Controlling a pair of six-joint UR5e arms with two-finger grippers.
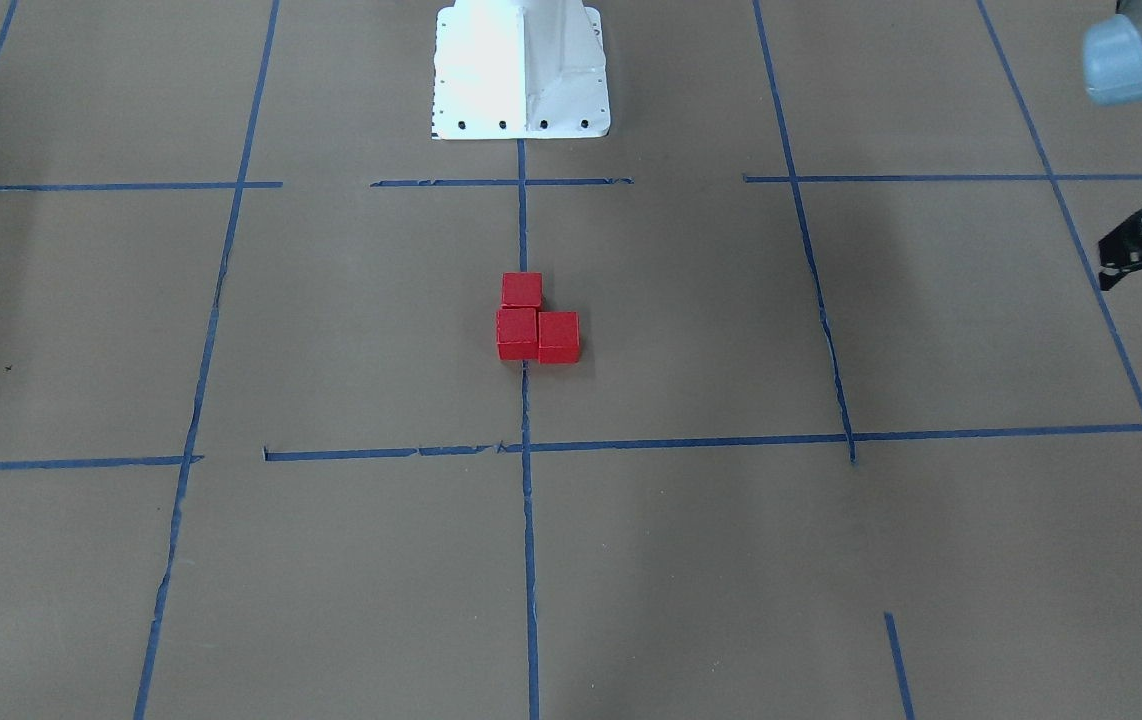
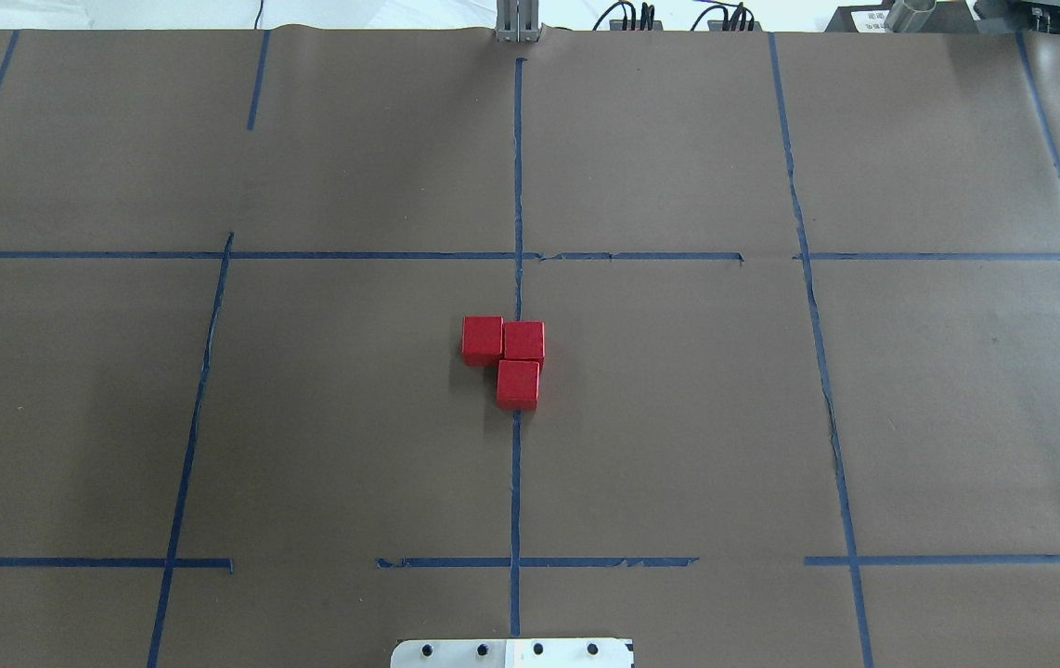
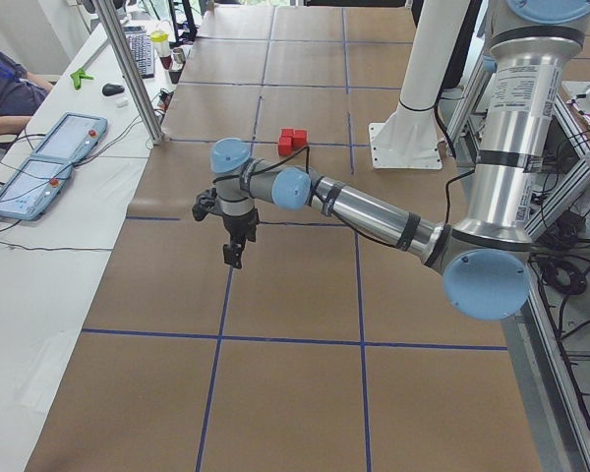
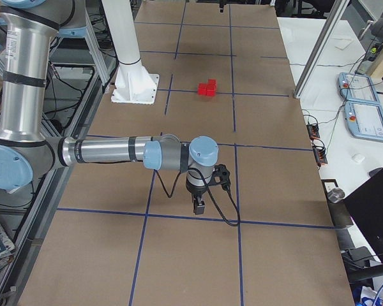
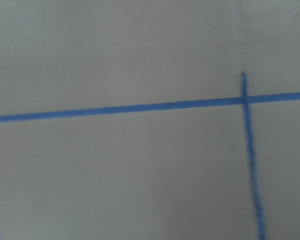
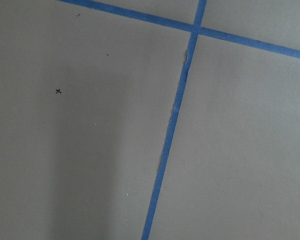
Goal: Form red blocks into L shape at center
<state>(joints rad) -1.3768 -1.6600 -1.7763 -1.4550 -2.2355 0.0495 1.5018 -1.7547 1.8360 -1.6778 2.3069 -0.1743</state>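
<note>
Overhead faces front camera, sharing red blocks [image 2: 523, 340], wrist cameras close, downward

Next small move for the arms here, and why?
The left arm just keeps moving away from the blocks; I'd call it done. The three red blocks already sit abutting in an L on the blue tape line in the center. The left end effector and the right end effector hang over bare paper, well away from the blocks, so any further nudge would only risk spoiling the shape.

Nothing readable anywhere tbh, just a tiny black x mark [image 6: 58, 91] on the brown paper [image 6: 90, 170].
</note>
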